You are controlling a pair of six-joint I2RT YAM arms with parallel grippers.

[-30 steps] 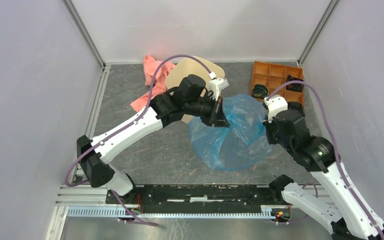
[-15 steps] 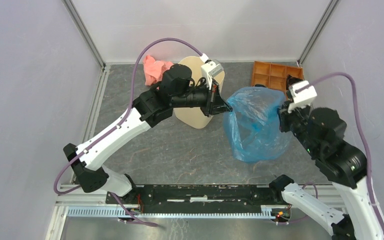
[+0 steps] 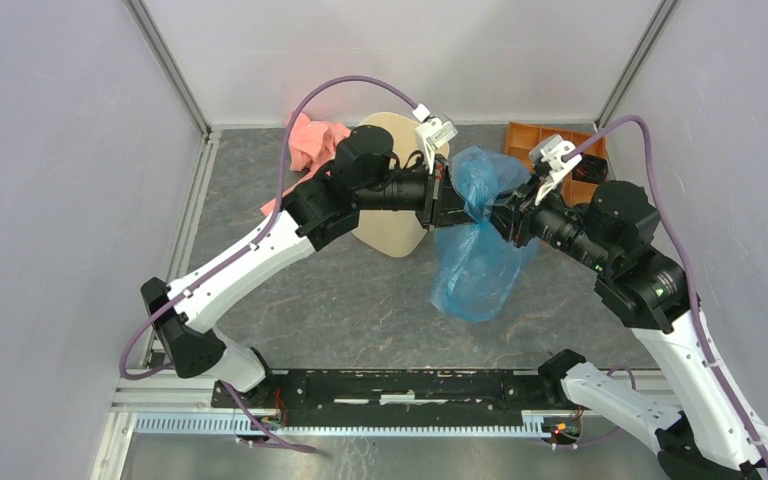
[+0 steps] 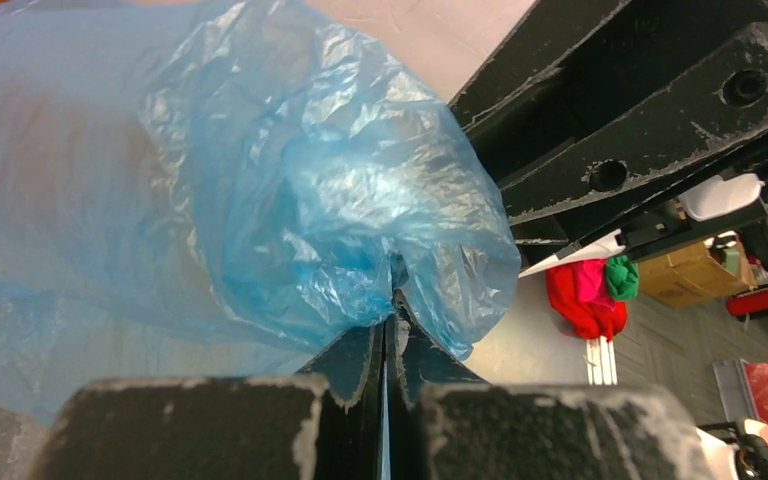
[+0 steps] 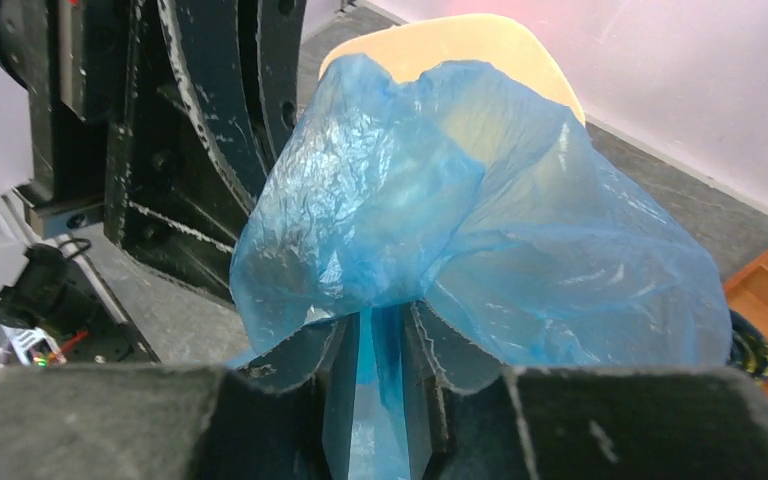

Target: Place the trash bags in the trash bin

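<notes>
Trash bag: thin, crinkly, translucent blue film. Its top is bunched and lifted off the table, and the rest hangs in loose folds toward the surface. It is wholly outside the bin.

Trash bin: plain cream-beige plastic with tapering walls, just beside the bag on its left. Mouth not discernible.

One blue bag, one bin, one cloth, one tray

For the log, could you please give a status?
Copy: left gripper shut on trash bag; right gripper slightly parted, film between jaws. Bag hangs beside trash bin, not inside. Left arm crosses above bin.
</notes>
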